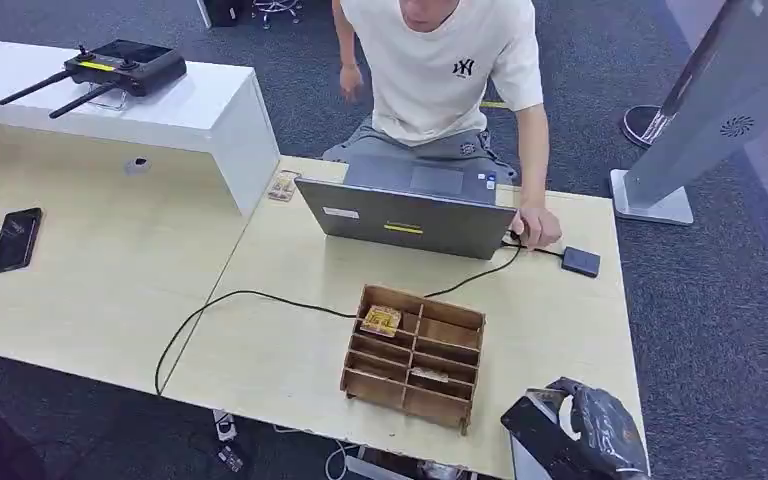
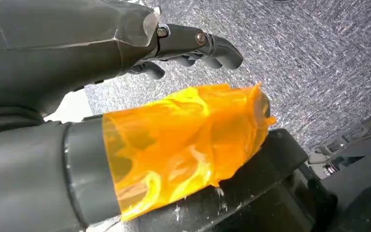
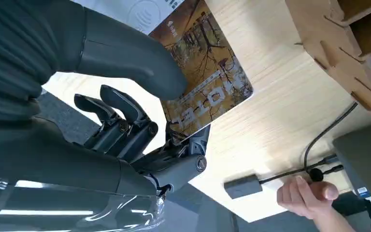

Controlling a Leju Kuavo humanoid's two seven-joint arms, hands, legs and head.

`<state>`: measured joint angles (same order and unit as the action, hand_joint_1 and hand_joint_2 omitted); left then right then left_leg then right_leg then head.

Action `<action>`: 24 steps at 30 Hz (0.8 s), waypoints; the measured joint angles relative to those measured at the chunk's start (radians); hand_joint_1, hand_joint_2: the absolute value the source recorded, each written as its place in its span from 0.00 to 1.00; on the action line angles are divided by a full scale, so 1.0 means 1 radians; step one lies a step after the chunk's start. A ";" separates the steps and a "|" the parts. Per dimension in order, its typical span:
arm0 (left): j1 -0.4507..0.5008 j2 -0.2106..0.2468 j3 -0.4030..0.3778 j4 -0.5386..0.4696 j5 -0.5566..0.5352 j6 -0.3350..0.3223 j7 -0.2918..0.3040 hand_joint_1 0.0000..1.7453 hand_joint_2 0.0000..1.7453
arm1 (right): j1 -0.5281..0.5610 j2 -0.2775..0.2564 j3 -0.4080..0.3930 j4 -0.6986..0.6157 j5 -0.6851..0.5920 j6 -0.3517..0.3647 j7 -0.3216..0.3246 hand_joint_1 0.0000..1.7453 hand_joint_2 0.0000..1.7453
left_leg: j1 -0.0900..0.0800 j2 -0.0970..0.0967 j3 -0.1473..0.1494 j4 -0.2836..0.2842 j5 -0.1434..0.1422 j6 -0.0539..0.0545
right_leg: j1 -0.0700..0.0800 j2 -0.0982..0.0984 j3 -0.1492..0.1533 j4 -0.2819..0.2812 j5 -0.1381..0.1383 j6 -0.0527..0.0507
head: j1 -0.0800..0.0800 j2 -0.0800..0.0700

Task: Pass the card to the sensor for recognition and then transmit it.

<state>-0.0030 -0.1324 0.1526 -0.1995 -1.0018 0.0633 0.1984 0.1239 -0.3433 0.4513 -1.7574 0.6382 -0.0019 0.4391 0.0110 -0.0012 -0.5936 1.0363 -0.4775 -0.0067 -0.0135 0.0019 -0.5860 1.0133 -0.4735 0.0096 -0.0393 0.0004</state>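
Now, with the right hand pinching the hotel card between thumb and fingers over the worktop's near edge (left hand hangs empty), keep it flat while holding it at the sensor with the contactless symbol.

We see the wooden organizer on the table, laptop behind it, small black box right of the laptop, phone far left.
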 joint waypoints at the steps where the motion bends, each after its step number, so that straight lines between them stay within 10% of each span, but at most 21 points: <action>1: 0.000 0.000 0.000 0.000 0.000 0.000 0.000 0.00 0.00 | -0.002 0.000 0.000 0.004 0.000 0.000 0.000 1.00 1.00 | 0.000 0.000 0.000 0.000 0.000 0.000 | 0.000 0.000 0.000 0.000 0.000 0.000 | 0.000 0.000; 24: -0.001 0.000 0.000 0.000 -0.014 -0.010 0.000 0.00 0.00 | -0.012 -0.038 0.000 0.076 0.021 0.073 0.064 1.00 1.00 | 0.000 0.000 0.000 0.000 0.000 0.000 | 0.000 0.000 0.000 0.000 0.000 0.000 | 0.000 0.000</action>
<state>-0.0038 -0.1324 0.1526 -0.1995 -1.0159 0.0538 0.1988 0.1117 -0.3815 0.4509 -1.6812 0.6596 0.0710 0.5028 0.0110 -0.0013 -0.5935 1.0364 -0.4775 -0.0067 -0.0135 0.0018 -0.5861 1.0132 -0.4735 0.0096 -0.0393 0.0004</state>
